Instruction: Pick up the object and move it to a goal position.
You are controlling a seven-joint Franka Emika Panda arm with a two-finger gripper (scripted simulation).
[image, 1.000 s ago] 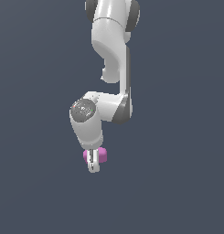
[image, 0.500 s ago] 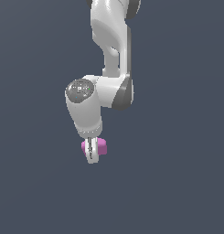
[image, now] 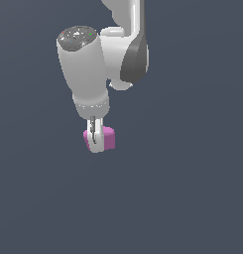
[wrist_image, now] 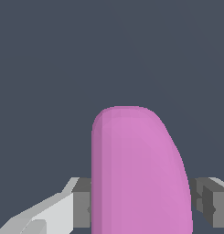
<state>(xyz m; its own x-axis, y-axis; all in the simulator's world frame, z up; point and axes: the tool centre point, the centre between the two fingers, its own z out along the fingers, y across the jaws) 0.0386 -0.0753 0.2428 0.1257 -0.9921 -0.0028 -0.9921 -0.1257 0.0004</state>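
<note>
Flat dark slate-blue background filled both views, with no edge or seam to be made out in it. In the exterior view the white arm (image: 100, 54) was seen coming down from the top of the picture, its grey-capped wrist joint at the exterior view's left and its last link pointing downward. At the lower end of that link the end effector (image: 95, 139) was clenched on the pink object (image: 106, 138). The object was held between the two fingers, with most of its bulk showing toward the exterior view's right of the near finger (image: 94, 135) and a thin strip showing on the other side. It hung clear of everything else in the scene.

In the wrist view the object (wrist_image: 138, 173) was seen as a tall rounded pink block with a curved top, standing up between the fingers. A grey pad (wrist_image: 81, 203) was pressed against one flank, and the other pad (wrist_image: 209, 203) was seen at the opposite flank.
</note>
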